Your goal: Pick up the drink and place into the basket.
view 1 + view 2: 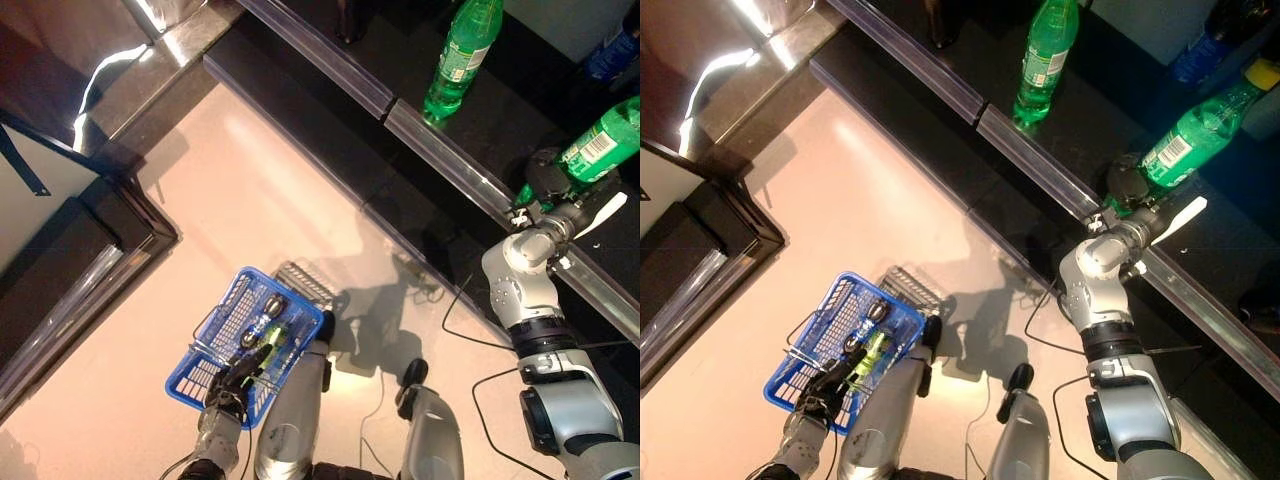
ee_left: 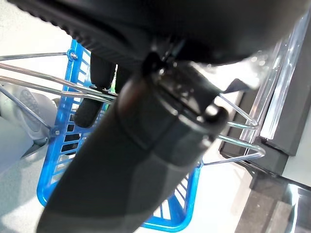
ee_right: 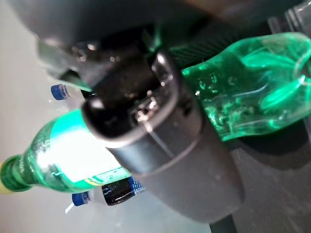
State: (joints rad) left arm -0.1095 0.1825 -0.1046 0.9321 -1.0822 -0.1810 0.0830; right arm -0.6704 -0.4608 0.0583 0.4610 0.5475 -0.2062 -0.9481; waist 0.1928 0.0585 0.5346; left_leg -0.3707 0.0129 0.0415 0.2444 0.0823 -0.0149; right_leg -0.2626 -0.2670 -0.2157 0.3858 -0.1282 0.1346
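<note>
A green drink bottle [image 1: 605, 140] with a yellow cap leans over the dark shelf at the right. My right hand [image 1: 545, 185] is shut round its lower part; in the right wrist view the thumb [image 3: 160, 136] crosses the green plastic [image 3: 248, 92]. At the lower left hangs a blue basket [image 1: 215, 340] over the floor. My left hand [image 1: 235, 378] is curled on its wire handle [image 2: 233, 141]. A green bottle [image 1: 270, 335] and dark-capped bottles lie inside the basket.
A second green bottle [image 1: 462, 55] stands further back on the shelf, with blue bottles [image 1: 615, 50] behind. A clear rail [image 1: 450, 160] runs along the shelf's front edge. A dark cabinet [image 1: 60, 250] stands at the left. The basket's shadow lies by the basket.
</note>
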